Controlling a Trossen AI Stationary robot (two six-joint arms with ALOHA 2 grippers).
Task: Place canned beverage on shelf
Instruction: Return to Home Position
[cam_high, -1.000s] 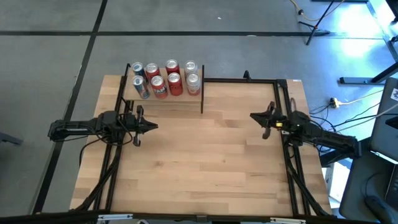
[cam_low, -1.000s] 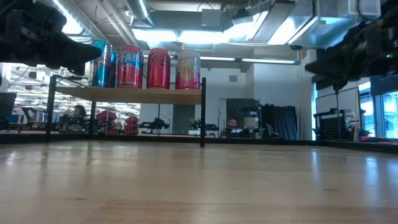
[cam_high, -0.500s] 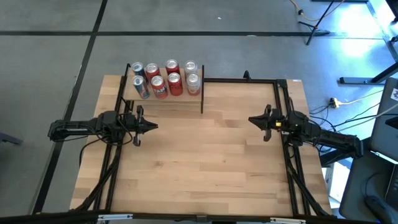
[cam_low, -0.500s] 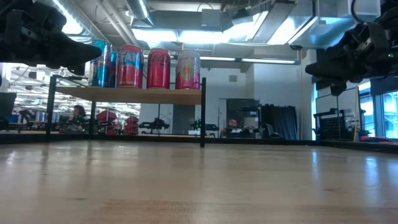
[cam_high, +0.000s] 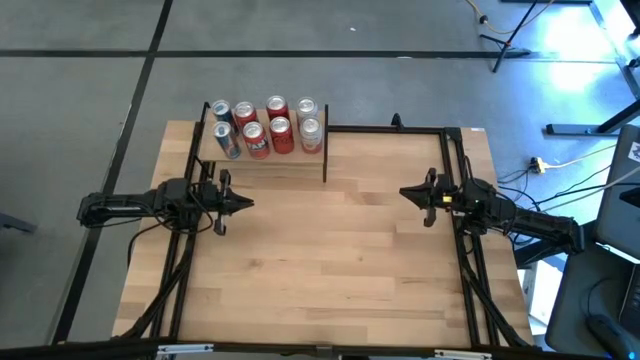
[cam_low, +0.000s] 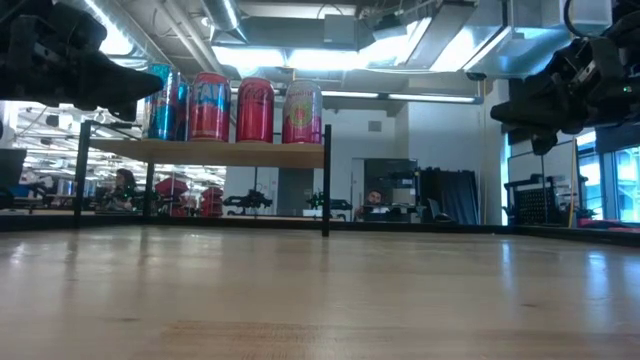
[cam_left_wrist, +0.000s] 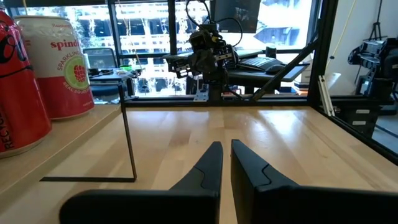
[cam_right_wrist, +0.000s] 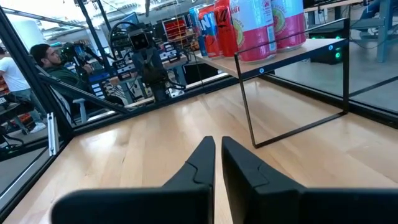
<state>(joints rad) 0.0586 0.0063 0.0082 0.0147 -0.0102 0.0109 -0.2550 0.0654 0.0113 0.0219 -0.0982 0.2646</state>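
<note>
Eight cans (cam_high: 256, 138) are seen upright on the shelf (cam_high: 262, 166), in two rows of four, at the upper left of the high view. The left gripper (cam_high: 247, 203) is held over the table (cam_high: 330, 270) at centre left, fingers together, nothing gripped. The right gripper (cam_high: 404, 193) is held at centre right, fingers likewise together and empty.

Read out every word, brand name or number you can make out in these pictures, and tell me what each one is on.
"spind", the end cut off: on the pink-and-white can on the shelf.
"SPARKLIN", curving along a green circle: same can.
Black upright letters on the red can: cut off at the picture's edge, not readable.
Large white letters, about "NI": on the blue-and-red can in the right wrist view.
Other labels in the low, high and right wrist views: too blurred or small to read.
No numbers or signs are readable.
</note>
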